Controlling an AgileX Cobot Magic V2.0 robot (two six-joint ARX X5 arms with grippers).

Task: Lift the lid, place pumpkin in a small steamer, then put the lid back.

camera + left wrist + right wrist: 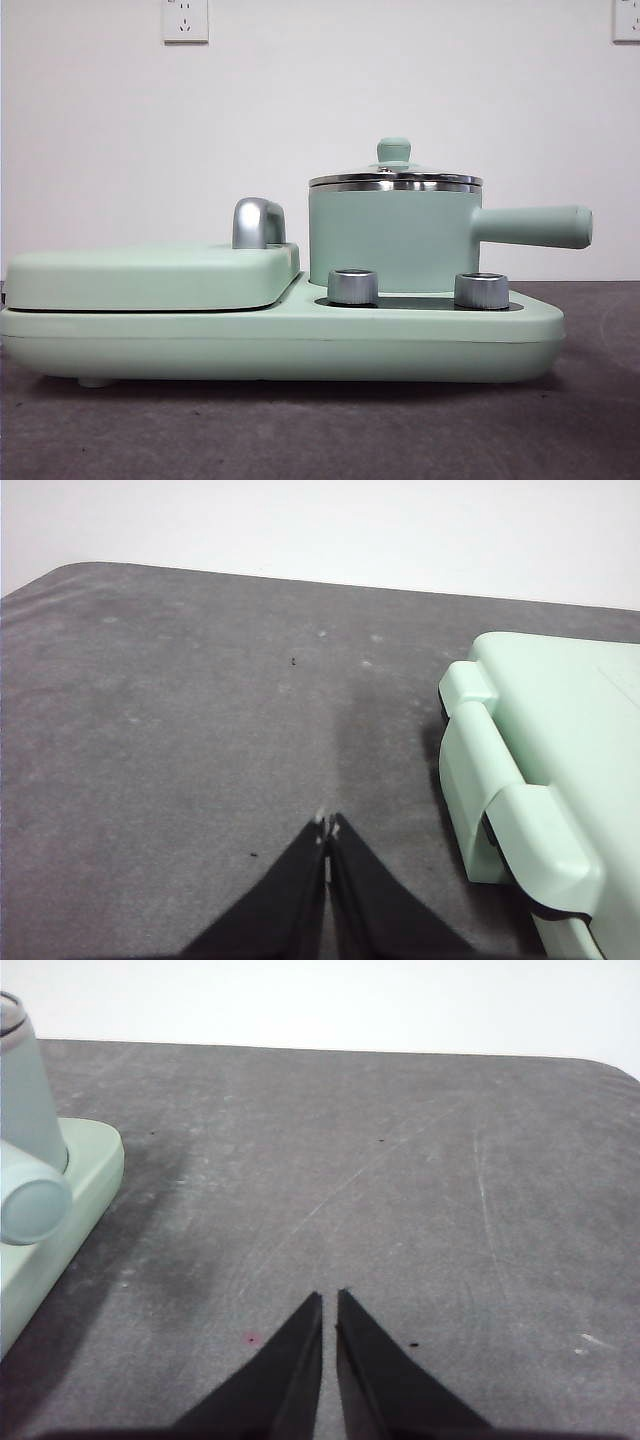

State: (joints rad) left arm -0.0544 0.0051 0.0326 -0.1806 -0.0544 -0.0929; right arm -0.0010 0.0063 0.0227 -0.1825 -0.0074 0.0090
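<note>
Parked on the dark grey desk (300, 440): a mint-green cooker base (280, 345), with the small steamer (392, 238) seated on its right half and the lid (395, 178) closed on the steel rim, mint knob up. Straight side handle (535, 226) pointing right, past the pot wall and out over the base's right end. Just in front of the pot, 2 chrome dials (353, 286) standing on the base. Left half taken up by a flat hinged cover (150, 275) with a chrome handle (258, 222) rising just beside the pot's left wall, closest obstruction on that side. Above the lid, only bare white wall, with 2 wall sockets (185, 20) high up; no readable writing or brand anywhere. Pumpkin not visible in any view. Left end effector (328, 825) clenched, tips together, hovering over bare desk beside the hinged end of the base (530, 780), apart from it; wide open felt on its other side out to the rounded desk corner. Right end effector (330, 1297) also closed, tips all but touching with a thin slit between, grasping nothing, over open desk; handle end (32, 1208) and pot wall (25, 1090) off to one side, well apart, with free room across to the far edge and corner.
</note>
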